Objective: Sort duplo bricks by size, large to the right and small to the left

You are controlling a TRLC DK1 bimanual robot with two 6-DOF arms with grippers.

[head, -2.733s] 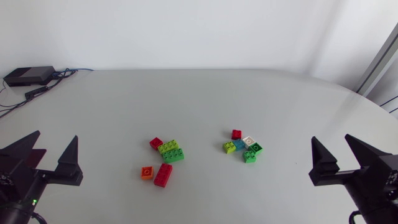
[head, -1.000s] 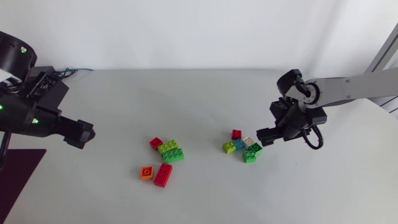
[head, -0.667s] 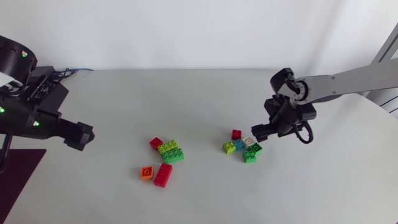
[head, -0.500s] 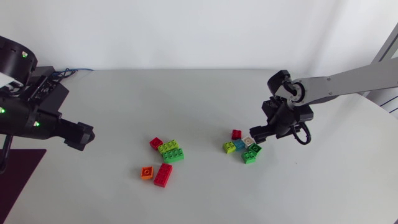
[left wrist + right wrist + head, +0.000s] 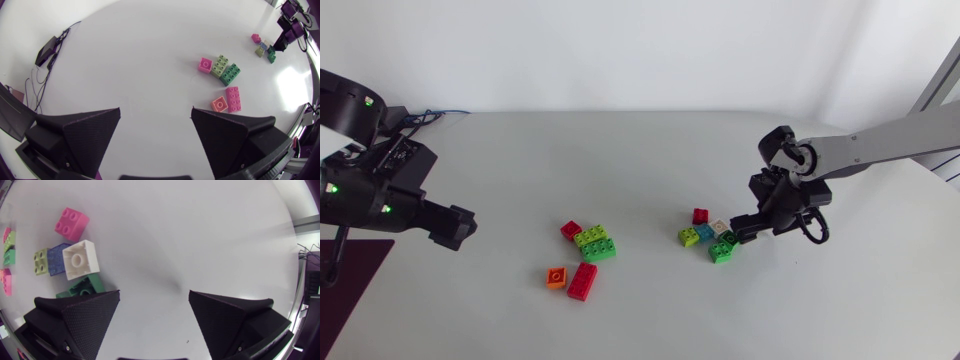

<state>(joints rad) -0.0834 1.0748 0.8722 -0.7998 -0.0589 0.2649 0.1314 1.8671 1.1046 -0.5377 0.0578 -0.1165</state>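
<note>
Eleven plastic duplo bricks lie in two clusters on the white table [image 5: 640,150]: at the left a small red square brick [image 5: 570,230], a lime-green brick [image 5: 587,237], a long green brick [image 5: 600,250], a small orange square brick [image 5: 556,277] and a long red brick [image 5: 583,282]; at the right a second small red brick [image 5: 700,216], a white square brick [image 5: 720,227], a blue brick [image 5: 705,233], a lime square brick [image 5: 688,238], a dark green brick [image 5: 731,238] and a bright green brick [image 5: 721,252]. The right gripper [image 5: 154,294] is low at the right cluster's edge, its fingers spread wide over bare table, with the dark green brick just beside one finger. The left gripper [image 5: 156,111] is well apart from the left cluster, also spread wide, gripping nothing.
</note>
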